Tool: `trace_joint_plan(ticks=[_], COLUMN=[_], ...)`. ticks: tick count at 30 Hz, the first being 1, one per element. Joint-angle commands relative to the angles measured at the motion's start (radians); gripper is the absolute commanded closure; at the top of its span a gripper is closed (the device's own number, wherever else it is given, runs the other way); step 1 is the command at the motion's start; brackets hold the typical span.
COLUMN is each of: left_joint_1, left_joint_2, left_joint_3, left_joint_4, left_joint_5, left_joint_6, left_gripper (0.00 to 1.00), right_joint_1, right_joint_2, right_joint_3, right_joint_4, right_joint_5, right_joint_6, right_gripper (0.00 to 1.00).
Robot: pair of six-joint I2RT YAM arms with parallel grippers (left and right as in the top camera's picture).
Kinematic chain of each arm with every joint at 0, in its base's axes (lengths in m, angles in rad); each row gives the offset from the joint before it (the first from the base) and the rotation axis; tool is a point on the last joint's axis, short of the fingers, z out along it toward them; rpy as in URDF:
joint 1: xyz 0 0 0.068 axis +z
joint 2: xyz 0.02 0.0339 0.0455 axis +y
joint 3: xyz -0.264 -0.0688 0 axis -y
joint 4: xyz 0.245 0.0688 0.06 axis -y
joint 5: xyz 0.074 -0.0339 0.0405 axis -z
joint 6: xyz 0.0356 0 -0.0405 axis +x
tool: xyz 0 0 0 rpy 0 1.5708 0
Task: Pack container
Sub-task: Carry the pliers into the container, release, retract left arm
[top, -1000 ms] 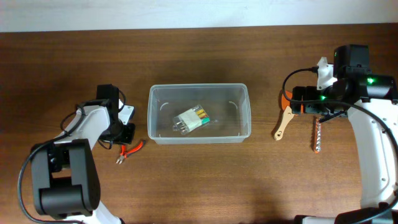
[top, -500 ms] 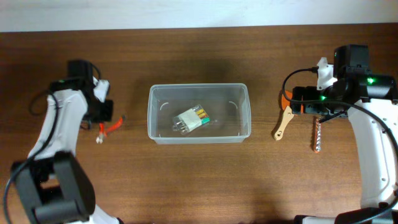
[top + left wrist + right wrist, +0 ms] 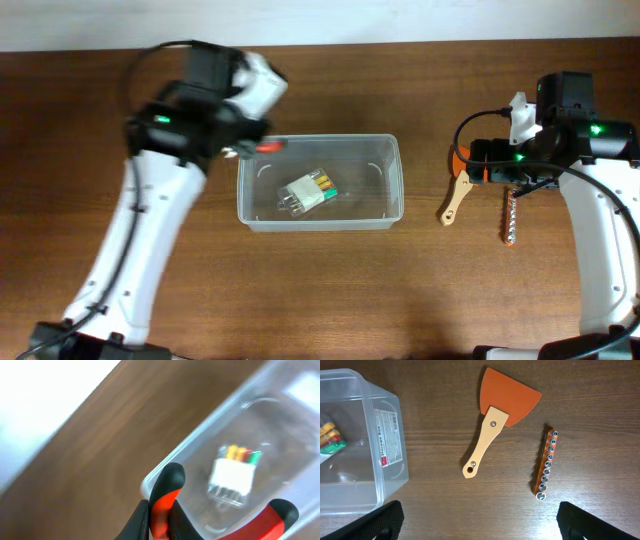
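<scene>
Brown table carries one clear container at centre, one bit case inside. Left gripper clamps one red pliers over its rim; right gripper gapes above one scraper, one socket rail.

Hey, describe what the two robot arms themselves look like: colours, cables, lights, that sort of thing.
The left arm and the right arm both have smooth white link shells with black joint housings. Each has a small green light glowing near the wrist and a thin black cable looping off it. The right gripper has blunt black fingers.
</scene>
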Motion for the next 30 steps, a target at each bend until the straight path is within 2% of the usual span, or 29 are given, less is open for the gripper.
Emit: trace_joint_plan(ticks=[1, 7, 19, 20, 21, 22, 23, 25, 30], left_joint_1=[-0.098, -0.163, -0.168, -0.168, -0.168, -0.168, -0.167, -0.167, -0.167], left_joint_2=[0.046, 0.211, 0.464, 0.465, 0.465, 0.465, 0.465, 0.465, 0.451], left_joint_3=[0.008, 0.008, 0.008, 0.008, 0.008, 0.008, 0.009, 0.011, 0.080], left_joint_4=[0.035, 0.044, 0.023, 0.018, 0.017, 0.017, 0.018, 0.016, -0.077], left_joint_5=[0.017, 0.021, 0.027, 0.027, 0.026, 0.023, 0.015, 0.002, -0.064], left_joint_6=[0.141, 0.140, 0.106, 0.106, 0.106, 0.106, 0.106, 0.106, 0.066], left_gripper=[0.98, 0.98, 0.98, 0.94, 0.82, 0.64, 0.32, 0.01, 0.01], right_joint_1=[0.000, 0.000, 0.000, 0.000, 0.000, 0.000, 0.000, 0.000, 0.000], right_joint_2=[0.005, 0.005, 0.005, 0.005, 0.005, 0.005, 0.005, 0.005, 0.005], right_joint_3=[0.019, 0.019, 0.019, 0.019, 0.019, 0.019, 0.019, 0.019, 0.019], right_joint_4=[0.003, 0.002, -0.001, 0.000, 0.000, 0.000, 0.000, 0.001, 0.008], right_joint_5=[0.010, 0.010, 0.010, 0.010, 0.010, 0.013, 0.013, 0.013, 0.013], right_joint_6=[0.004, 0.004, 0.004, 0.004, 0.004, 0.004, 0.004, 0.004, 0.004], right_gripper=[0.01, 0.01, 0.01, 0.01, 0.01, 0.01, 0.01, 0.01, 0.01])
